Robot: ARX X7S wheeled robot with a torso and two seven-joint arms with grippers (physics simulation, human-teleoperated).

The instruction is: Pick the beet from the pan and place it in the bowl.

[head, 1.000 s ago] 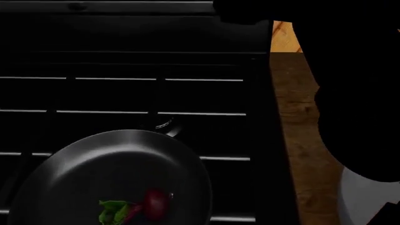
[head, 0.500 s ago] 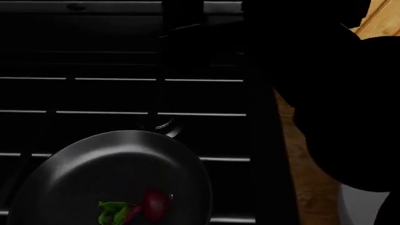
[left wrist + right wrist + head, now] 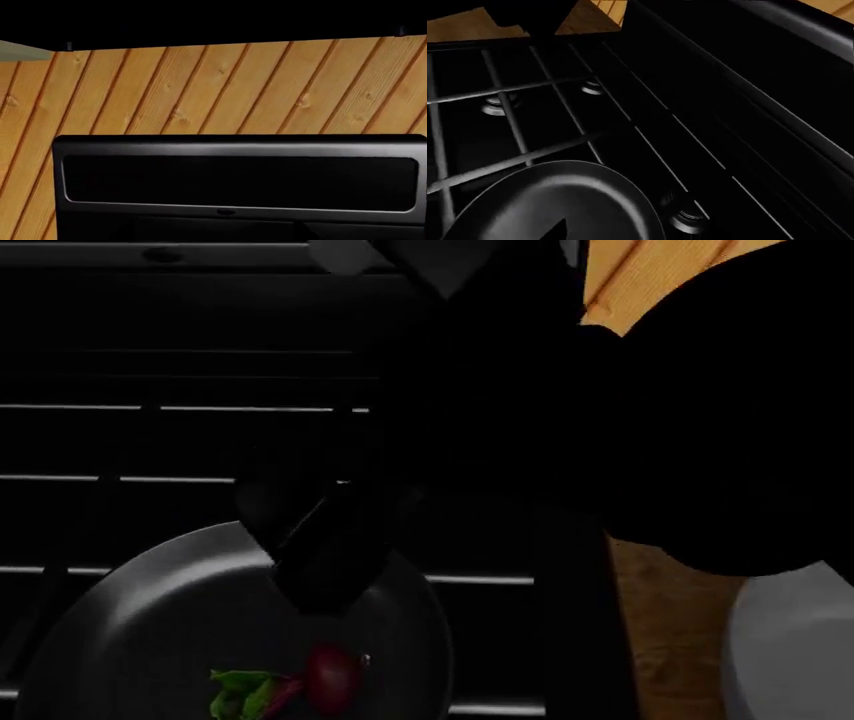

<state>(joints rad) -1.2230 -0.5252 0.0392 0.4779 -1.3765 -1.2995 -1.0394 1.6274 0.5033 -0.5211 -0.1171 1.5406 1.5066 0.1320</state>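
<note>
Stove (image 3: pixel 160 440): black, grates run across most of the head view; burner caps (image 3: pixel 592 88) visible in the right wrist view. Wooden counter (image 3: pixel 667 640) lies along its right side.

Right arm (image 3: pixel 721 410): large black mass covering the upper right of the head view. Its gripper (image 3: pixel 320 550) shows only as a dark silhouette above the far rim of the pan; cannot tell whether the jaws are spread or pressed together. Nothing visibly held.

Pan (image 3: pixel 160 640): black, on the grates, cut off by the bottom edge of the head view. Contains the beet (image 3: pixel 331 677), lying on the near right of the pan floor, green leaves (image 3: pixel 243 692) to its left. Beet well apart from the gripper silhouette.

Bowl (image 3: pixel 794 650): light grey, on the counter right of the stove, partly cut off and partly hidden by the arm; interior not visible.

Left gripper: not seen. Left wrist view shows only wood planking (image 3: pixel 220 90) and a dark panel (image 3: pixel 233 180).
</note>
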